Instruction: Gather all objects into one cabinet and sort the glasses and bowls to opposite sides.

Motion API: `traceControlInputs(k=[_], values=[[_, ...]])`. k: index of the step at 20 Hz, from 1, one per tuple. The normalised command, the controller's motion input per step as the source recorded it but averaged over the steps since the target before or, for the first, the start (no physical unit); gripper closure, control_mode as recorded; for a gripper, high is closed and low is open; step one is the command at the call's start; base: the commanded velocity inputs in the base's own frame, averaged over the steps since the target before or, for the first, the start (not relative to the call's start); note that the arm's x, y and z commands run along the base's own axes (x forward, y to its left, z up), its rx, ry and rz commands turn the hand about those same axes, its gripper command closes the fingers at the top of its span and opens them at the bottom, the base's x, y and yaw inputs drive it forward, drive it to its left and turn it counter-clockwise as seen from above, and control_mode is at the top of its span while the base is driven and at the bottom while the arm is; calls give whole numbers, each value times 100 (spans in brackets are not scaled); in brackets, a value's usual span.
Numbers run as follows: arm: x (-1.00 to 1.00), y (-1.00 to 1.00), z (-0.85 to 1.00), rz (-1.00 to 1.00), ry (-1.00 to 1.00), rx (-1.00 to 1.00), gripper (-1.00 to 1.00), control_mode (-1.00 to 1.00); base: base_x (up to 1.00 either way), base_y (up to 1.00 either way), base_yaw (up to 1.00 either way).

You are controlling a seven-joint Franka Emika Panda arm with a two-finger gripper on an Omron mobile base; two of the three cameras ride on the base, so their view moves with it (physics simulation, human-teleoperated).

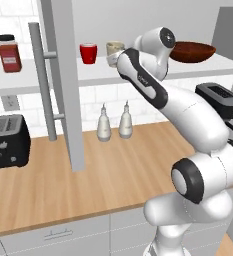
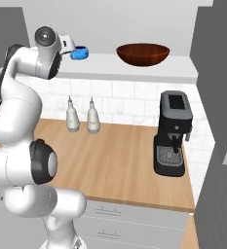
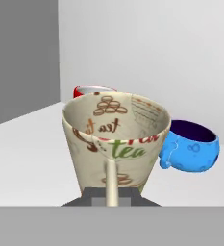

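Gripper (image 3: pixel 111 201): pressed together on the handle of the beige mug, which fills the near part of the hand view; the dark fingertips sit at the base of the handle.
Beige mug (image 3: pixel 117 139): upright on the white shelf, handle toward the hand, "tea" lettering and brown pattern on its inner wall; in the left base view it shows just beside the arm's wrist.
Blue bowl (image 3: pixel 192 146): on the shelf just beside the mug, on its right in the hand view; whether they touch I cannot tell.
Red cup (image 1: pixel 88 53): upright on the shelf near the mug, on the side toward the cabinet door; in the hand view its rim peeks from behind the mug.
Brown bowl (image 2: pixel 142 53): on the same shelf, well apart from the mug, past the blue bowl.
White shelf (image 2: pixel 149 71): carries all four pieces.
Cabinet door (image 1: pixel 63 85): open, edge-on, bar handle (image 1: pixel 42 80) facing out, beyond the red cup from the mug.
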Motion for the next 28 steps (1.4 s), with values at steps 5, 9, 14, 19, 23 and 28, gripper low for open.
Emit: traceControlInputs(k=[5, 9, 14, 19, 23, 28], values=[[10, 0, 0, -1, 0, 0, 100, -100, 0, 0, 0], [5, 4, 0, 0, 4, 0, -100, -100, 0, 0, 0], [3, 0, 0, 0, 0, 0, -100, -100, 0, 0, 0], [-4, 0, 0, -1, 0, 0, -100, -100, 0, 0, 0], [-35, -48, 0, -2, -1, 11, -100, -100, 0, 0, 0], [-66, -90, -5, -2, -6, 18, -100, -100, 0, 0, 0]])
